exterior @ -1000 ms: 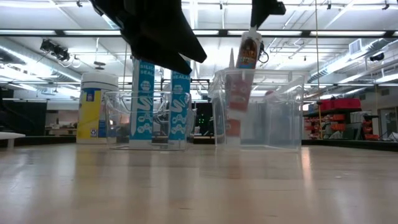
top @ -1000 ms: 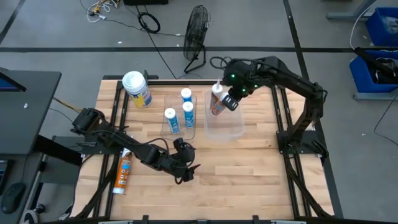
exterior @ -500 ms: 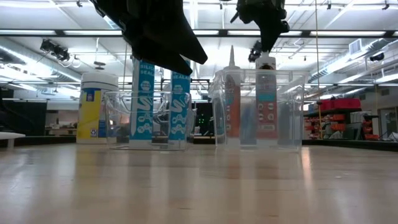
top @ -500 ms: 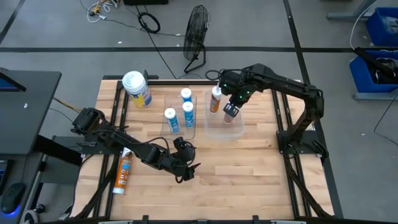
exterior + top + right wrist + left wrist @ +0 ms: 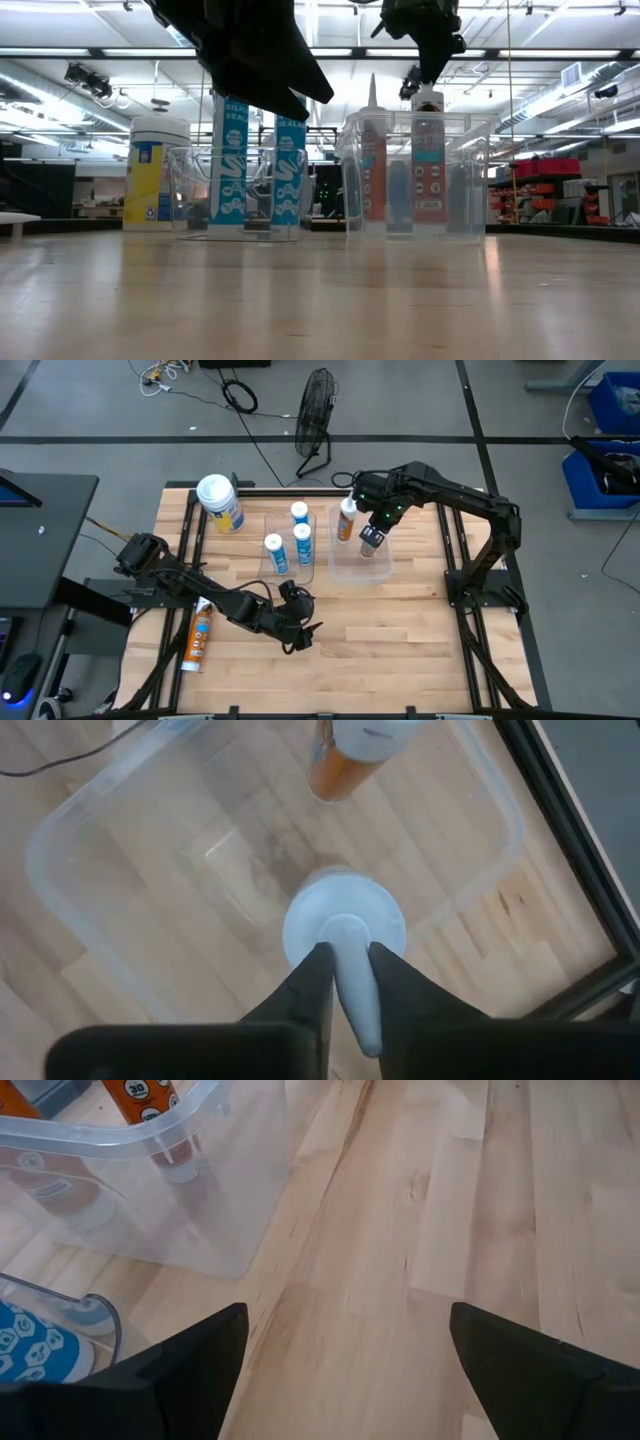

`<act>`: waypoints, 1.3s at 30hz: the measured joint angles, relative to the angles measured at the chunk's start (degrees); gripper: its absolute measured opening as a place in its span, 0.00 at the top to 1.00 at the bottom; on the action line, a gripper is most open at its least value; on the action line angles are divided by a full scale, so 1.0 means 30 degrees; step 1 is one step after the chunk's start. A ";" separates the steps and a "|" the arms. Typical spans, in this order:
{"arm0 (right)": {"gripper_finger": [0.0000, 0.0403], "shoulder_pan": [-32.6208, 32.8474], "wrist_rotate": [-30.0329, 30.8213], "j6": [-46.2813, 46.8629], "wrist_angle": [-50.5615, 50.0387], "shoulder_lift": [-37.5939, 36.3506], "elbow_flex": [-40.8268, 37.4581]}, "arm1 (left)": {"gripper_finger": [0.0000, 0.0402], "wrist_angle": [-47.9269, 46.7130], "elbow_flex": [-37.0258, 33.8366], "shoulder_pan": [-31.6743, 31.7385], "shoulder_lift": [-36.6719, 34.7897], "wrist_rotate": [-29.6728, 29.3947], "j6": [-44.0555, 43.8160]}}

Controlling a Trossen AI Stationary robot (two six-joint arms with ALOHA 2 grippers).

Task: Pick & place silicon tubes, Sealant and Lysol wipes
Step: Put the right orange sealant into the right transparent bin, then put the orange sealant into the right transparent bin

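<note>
Your wooden table (image 5: pixel 400 630) fills the middle of the high view, with grey floor around it and a black fan (image 5: pixel 317 405) standing on the floor at its 12 o'clock edge.

The left arm reaches in from 9 o'clock, and you see the left gripper (image 5: pixel 298 632) hovering low over bare wood just toward 6 o'clock of centre. Its fingers (image 5: pixel 180 1370) are spread wide with nothing between them.

The right arm comes from the 3 o'clock side and bends over the right-hand clear bin (image 5: pixel 385 568), which sits toward 1 o'clock of centre. The right gripper (image 5: pixel 372 532) points down into that bin, its fingers closed around the nozzle of an upright sealant tube (image 5: pixel 343 935) whose base looks to rest on the bin floor. A second sealant tube (image 5: pixel 346 520) stands in the same bin, toward 11 o'clock of the held one.

The left-hand clear bin (image 5: pixel 265 560), just beside the first toward 9 o'clock, holds three upright white-and-blue silicone tubes (image 5: pixel 277 553).

You find the Lysol wipes (image 5: pixel 221 503) standing upright at 11 o'clock, apart from both bins.

One more orange sealant tube (image 5: pixel 197 637) lies flat at 8 o'clock, partly under the left arm.
</note>
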 joint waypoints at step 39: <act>0.40 -0.0947 -0.5103 0.1182 -0.0036 -0.3541 -0.0058 | 0.12 -0.0005 0.0000 0.0000 0.0007 0.0001 0.0015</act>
